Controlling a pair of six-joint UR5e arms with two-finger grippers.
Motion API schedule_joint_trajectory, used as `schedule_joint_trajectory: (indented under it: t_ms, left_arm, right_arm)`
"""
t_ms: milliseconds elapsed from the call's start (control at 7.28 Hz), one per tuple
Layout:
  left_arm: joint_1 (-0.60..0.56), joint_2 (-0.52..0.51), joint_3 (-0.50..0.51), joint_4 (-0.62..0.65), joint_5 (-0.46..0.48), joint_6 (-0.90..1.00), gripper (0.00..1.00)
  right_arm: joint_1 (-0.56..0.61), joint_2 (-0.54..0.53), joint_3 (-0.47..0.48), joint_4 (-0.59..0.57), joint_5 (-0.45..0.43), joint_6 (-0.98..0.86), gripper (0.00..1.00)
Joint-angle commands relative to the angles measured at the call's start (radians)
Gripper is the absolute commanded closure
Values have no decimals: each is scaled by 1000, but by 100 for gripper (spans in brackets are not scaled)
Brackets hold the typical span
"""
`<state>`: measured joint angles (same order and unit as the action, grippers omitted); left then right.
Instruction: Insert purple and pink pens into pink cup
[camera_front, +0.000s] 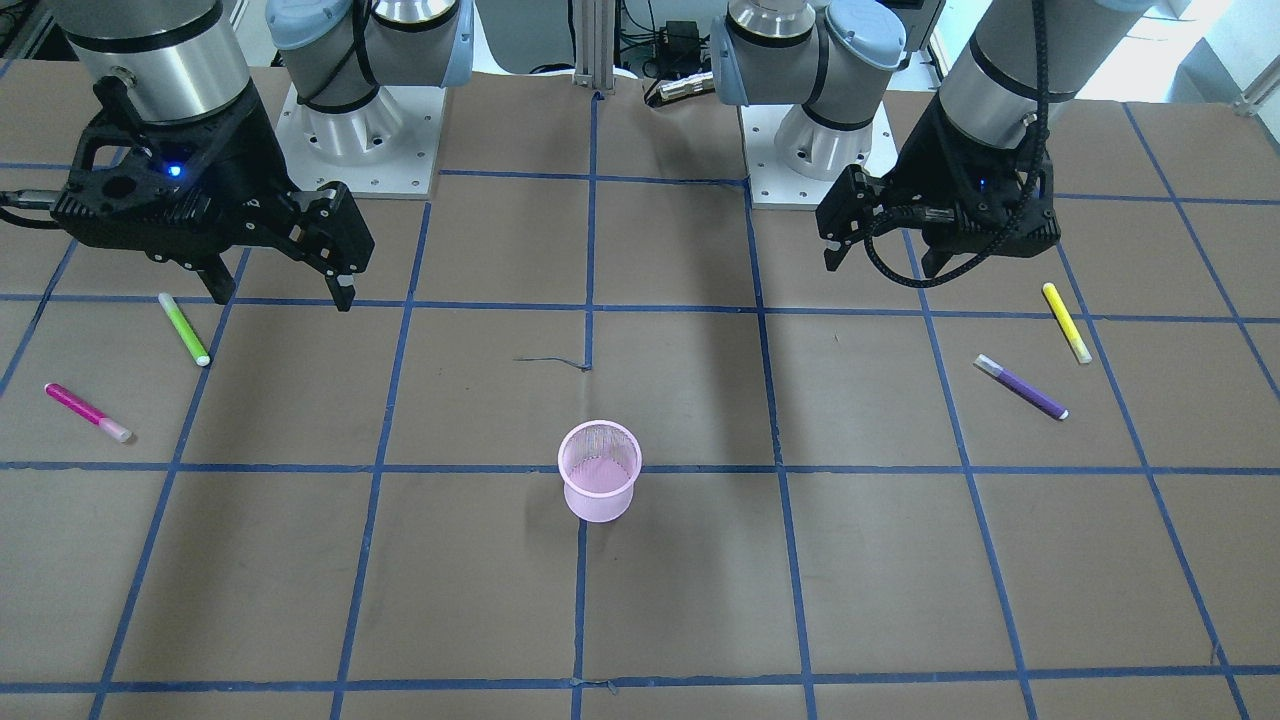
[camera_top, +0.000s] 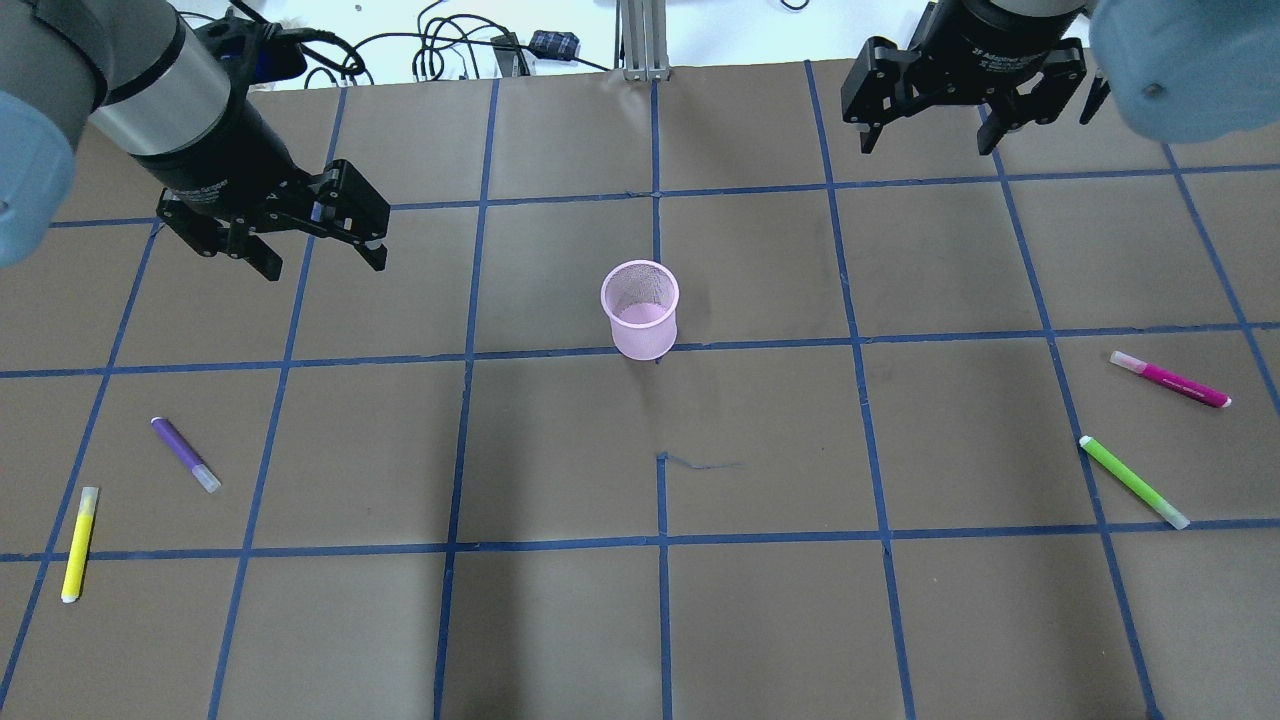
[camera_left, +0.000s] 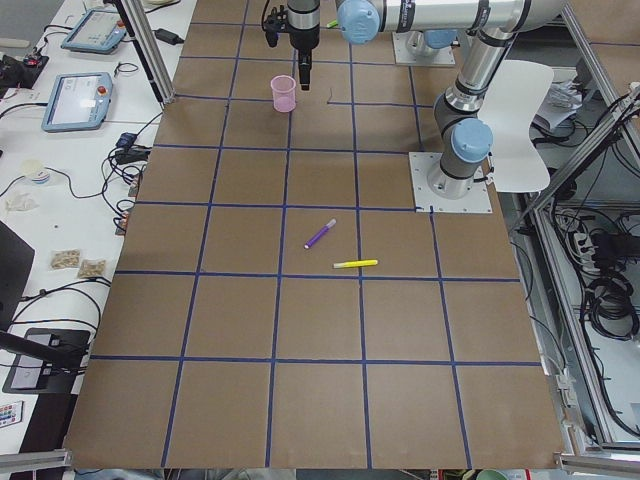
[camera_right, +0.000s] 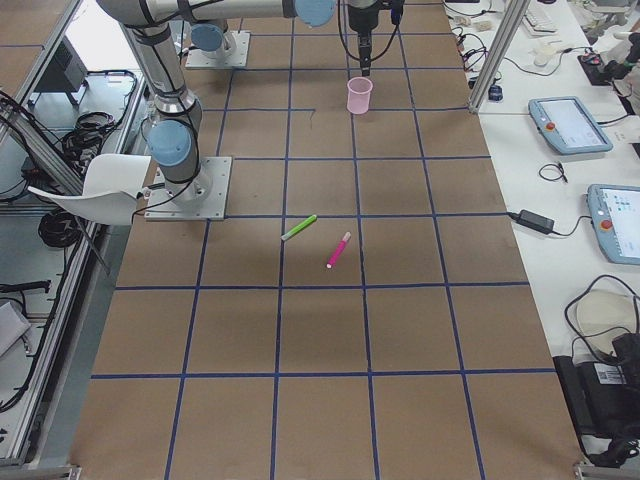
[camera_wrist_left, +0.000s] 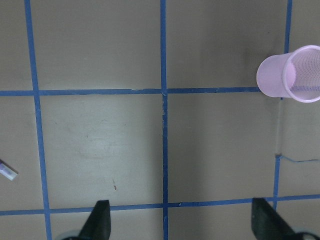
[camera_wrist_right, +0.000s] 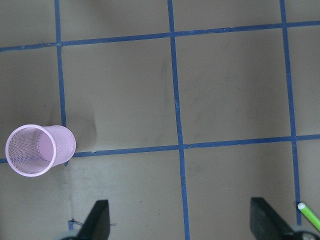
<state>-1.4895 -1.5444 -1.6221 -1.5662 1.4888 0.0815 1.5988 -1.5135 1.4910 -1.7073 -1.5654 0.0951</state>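
The pink mesh cup (camera_top: 640, 308) stands upright and empty at the table's middle; it also shows in the front view (camera_front: 599, 470) and in both wrist views (camera_wrist_left: 290, 74) (camera_wrist_right: 39, 149). The purple pen (camera_top: 185, 453) lies flat on the robot's left side (camera_front: 1021, 387). The pink pen (camera_top: 1170, 379) lies flat on the robot's right side (camera_front: 87, 411). My left gripper (camera_top: 326, 266) hovers open and empty, left of the cup and about as far out as the purple pen. My right gripper (camera_top: 923, 147) hovers open and empty at the far right, away from the pink pen.
A yellow pen (camera_top: 79, 543) lies near the purple pen. A green pen (camera_top: 1134, 482) lies near the pink pen, and its tip shows in the right wrist view (camera_wrist_right: 309, 215). Brown paper with a blue tape grid (camera_top: 660, 540) covers the table.
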Motion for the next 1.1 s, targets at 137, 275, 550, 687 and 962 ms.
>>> schedule_joint_trajectory:
  t_ms: [137,275,550,687,962]
  left_arm:
    - [0,-2,1,2,2,1,0]
    - [0,-2,1,2,2,1,0]
    - [0,0,2,2,7,1,0]
    - [0,9,2,0,8,1,0]
    - [-2,32,-1,-6,11,4,0]
  right_arm:
    - [1,-1,0,2,-1,3,0]
    - [1,-1,0,0,-1,2,0]
    - [3,3,0,-2,-14,-3,0]
    - [-2,4,0,-2,-15,-43,0]
    - [-60,6,0,3,-5,-351,0]
